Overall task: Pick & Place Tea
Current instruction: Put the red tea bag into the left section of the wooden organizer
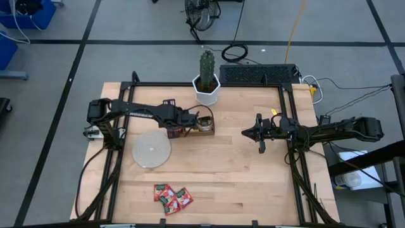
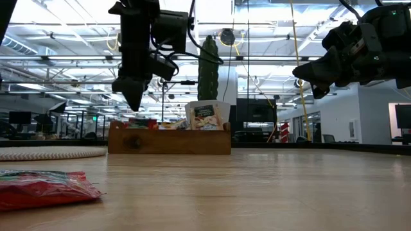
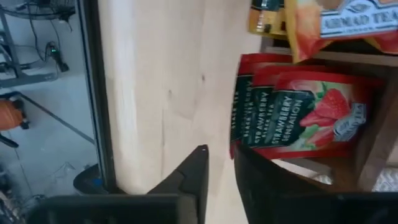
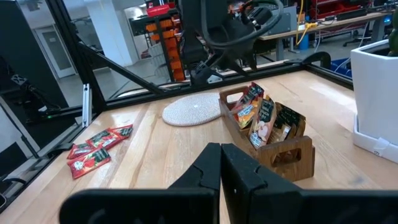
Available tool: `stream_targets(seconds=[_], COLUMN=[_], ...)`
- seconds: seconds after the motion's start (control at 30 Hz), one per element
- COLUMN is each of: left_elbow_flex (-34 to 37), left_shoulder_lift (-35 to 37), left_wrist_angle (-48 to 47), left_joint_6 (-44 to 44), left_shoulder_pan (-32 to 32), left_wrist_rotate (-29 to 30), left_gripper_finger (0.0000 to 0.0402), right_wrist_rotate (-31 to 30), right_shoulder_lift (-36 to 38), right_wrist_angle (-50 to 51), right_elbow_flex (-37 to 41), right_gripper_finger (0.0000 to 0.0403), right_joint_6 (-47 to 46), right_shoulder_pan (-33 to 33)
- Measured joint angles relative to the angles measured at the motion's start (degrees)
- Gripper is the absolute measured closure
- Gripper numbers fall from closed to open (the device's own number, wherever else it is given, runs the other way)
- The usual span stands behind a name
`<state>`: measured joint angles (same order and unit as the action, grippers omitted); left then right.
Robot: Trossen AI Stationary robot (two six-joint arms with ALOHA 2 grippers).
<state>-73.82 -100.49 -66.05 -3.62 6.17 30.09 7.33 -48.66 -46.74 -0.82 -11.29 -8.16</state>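
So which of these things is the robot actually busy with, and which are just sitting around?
Part of the job:
- red tea sachets loose on the table
- sachets in the wooden tray
- wooden tray
- left gripper above the tray

Just lying about:
- potted cactus
- round pale disc
- right gripper, waiting

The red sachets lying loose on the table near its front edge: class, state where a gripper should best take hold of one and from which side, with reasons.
The red sachets lie flat on the bare wooden table, overlapping in a small cluster. Probably best to come straight down from above and pinch an outer sachet across its free edges, since it is thin and offers no raised part. Start with one at the cluster's rim, where no neighbour covers it.
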Motion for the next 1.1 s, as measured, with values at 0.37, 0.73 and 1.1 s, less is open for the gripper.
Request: stream_targets(seconds=[0.37, 0.73, 1.1], left_elbow_flex=[-0.7, 1.7, 10.2], left_shoulder_lift=[1.4, 0.6, 0.6], left_wrist_angle=[0.0, 6.2, 15.9], left_joint_6=[0.2, 4.6, 6.3], left_shoulder_pan=[-3.4, -2.2, 1.9], left_wrist_rotate=[-7.0, -15.9, -22.6], left_gripper_finger=[0.0312, 0.0398, 0.0400], right_wrist_rotate=[0.1, 0.2, 0.2], right_shoulder_lift=[0.0, 0.0, 0.0], right_wrist_angle=[0.0, 0.3, 0.3], right_elbow_flex=[0.0, 0.0, 0.0], right_gripper_finger=[0.0403, 0.0403, 0.0403], right_joint_6=[0.0, 0.0, -0.2], right_shoulder_pan=[0.0, 0.0, 0.0])
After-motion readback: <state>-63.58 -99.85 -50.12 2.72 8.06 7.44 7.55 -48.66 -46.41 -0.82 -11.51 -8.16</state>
